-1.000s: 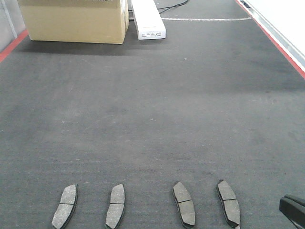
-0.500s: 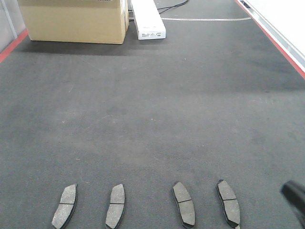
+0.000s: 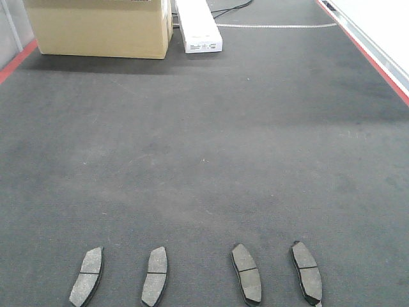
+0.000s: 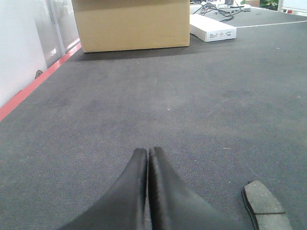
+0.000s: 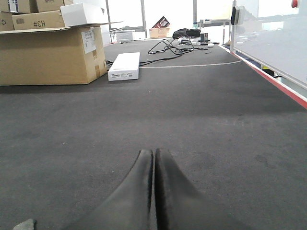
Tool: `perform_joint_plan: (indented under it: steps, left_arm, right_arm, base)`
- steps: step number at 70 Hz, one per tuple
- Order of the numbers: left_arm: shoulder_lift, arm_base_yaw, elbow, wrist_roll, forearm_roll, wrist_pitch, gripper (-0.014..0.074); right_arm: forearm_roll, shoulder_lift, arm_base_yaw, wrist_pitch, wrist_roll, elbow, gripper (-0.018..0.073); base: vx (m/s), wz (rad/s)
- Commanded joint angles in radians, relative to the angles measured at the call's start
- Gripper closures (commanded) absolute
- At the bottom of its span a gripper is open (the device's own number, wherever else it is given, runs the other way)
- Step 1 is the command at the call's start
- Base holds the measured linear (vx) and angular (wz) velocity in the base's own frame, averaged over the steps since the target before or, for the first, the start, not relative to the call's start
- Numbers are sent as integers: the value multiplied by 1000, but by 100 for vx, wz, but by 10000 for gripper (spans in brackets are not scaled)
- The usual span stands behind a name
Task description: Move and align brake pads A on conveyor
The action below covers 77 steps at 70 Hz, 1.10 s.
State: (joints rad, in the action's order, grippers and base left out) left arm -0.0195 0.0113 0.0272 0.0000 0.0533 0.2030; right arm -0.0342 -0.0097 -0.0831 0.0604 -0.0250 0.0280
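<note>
Four brake pads lie flat in a row across the near edge of the conveyor [image 3: 204,147], each lengthwise toward the far end: the far-left pad [image 3: 87,277], the second pad [image 3: 155,276], the third pad [image 3: 246,273] and the far-right pad [image 3: 306,272]. The two on the left bow one way, the two on the right the other, and a wider gap separates the middle pair. None touches another. Neither arm appears in the front view.

The left gripper [image 4: 147,153] sits low over the belt, pointing along it toward the cardboard box [image 4: 132,24]; its two black fingers are pressed together with nothing between them. A pad shows just to its right at the lower corner of that view, apart from the fingers.

The right gripper [image 5: 154,153] is held the same way, low and level, fingers closed tip to tip and empty, aimed up the belt toward the white carton [image 5: 124,66] beside the box. A grey sliver at the bottom left corner of its view may be a pad, but too little shows to tell.
</note>
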Motion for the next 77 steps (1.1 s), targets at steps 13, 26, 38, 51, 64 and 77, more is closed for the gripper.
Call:
perform_joint_plan:
  steps: [13, 26, 38, 51, 64, 77]
  left_arm:
    - [-6, 2, 27, -7, 0, -70, 603]
    - [-6, 2, 27, -7, 0, -70, 603]
    - [-6, 2, 27, -7, 0, -70, 603]
    - [-6, 2, 27, -7, 0, -70, 603]
    - [-6, 2, 27, -7, 0, -70, 603]
    - [-6, 2, 27, -7, 0, -70, 603]
  right_arm:
    - [7, -10, 7, -73, -7, 6, 566]
    - [7, -10, 7, -73, -7, 6, 566]
    - [7, -10, 7, -73, -7, 6, 566]
    - [7, -10, 7, -73, -7, 6, 566]
    - [7, -10, 7, -73, -7, 6, 566]
    - [7, -10, 7, -73, -7, 6, 566]
  base:
    - [0, 0]
    - [0, 0]
    - [0, 0]
    - [0, 0]
    - [0, 0]
    - [0, 0]
